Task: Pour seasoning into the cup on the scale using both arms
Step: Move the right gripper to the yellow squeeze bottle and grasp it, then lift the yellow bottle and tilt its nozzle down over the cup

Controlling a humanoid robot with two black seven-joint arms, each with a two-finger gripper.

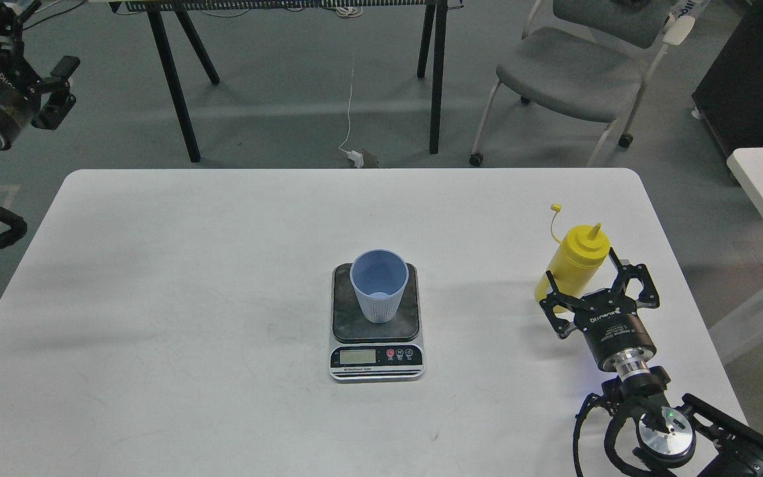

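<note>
The left end effector point(57, 89) hangs off the counter point(156, 318) beyond its far left corner, above the grey floor point(289, 99); its fingers stand apart with nothing between them, touching nothing. Near the middle of the counter, a little toward the near edge, sits the scale point(376, 322), its dark platform facing up and its display and small round buttons along the side nearest the near edge. The cup point(379, 285) stands upright at about the middle of that platform, light blue and ribbed, and its inside looks empty as far as the view down into it tells. Well to the right, close to the counter's right edge, the seasoning point(577, 262) stands upright, a yellow squeeze bottle with its pointed nozzle bare and its small tethered cap sticking up to the left of it. The right end effector point(597, 291) is at the bottle's lower body from the near side, fingers spread wide to either side of it; whether the fingers press on the plastic I cannot tell. The stretch of counter between scale and bottle is bare. Beyond the far edge stand black table legs point(176, 86), a white cable point(350, 99) on the floor, and a grey chair point(573, 73).
</note>
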